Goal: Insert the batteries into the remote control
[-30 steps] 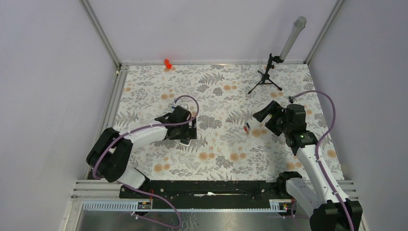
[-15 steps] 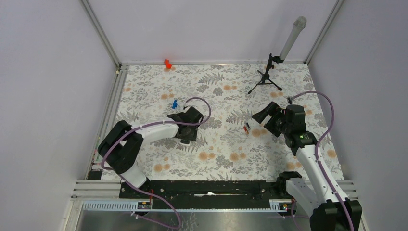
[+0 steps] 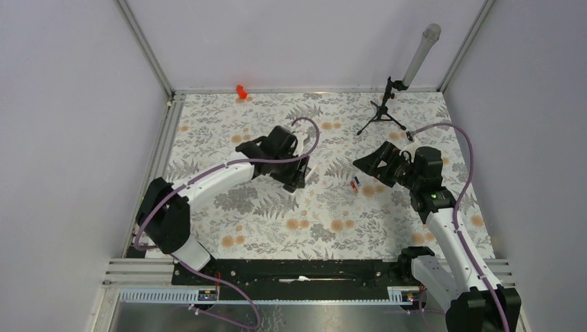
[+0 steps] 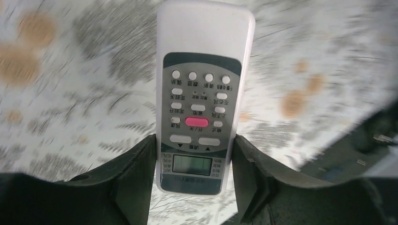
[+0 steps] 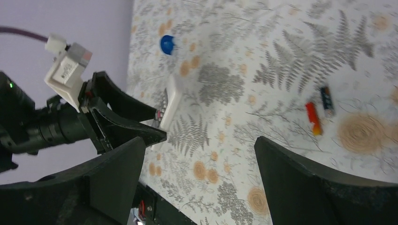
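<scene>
Since a second ago the left arm point(image 3: 214, 181) has swung from the left-centre of the floral mat point(image 3: 325, 235) up and inward toward the middle, while the right arm point(image 3: 450, 228) has barely turned. Top view: the left gripper point(image 3: 299, 174) hangs at mid-mat; the batteries point(image 3: 355, 184) lie on the mat between the two grippers, nearer the right gripper point(image 3: 370, 167), which faces them from just beside. Left wrist view: the left gripper point(image 4: 193, 140) is clamped on the remote control point(image 4: 202, 93) at its display end, button face toward the camera, long axis running straight out ahead of the jaws; the background is blurred. Right wrist view: the right gripper point(image 5: 199, 145) stands wide apart and empty; the batteries point(image 5: 313, 117) lie side by side ahead, and left of them the left gripper point(image 5: 159, 123) holds the remote control point(image 5: 172, 101) clear of the mat, a blue piece point(image 5: 166, 44) lying farther off.
</scene>
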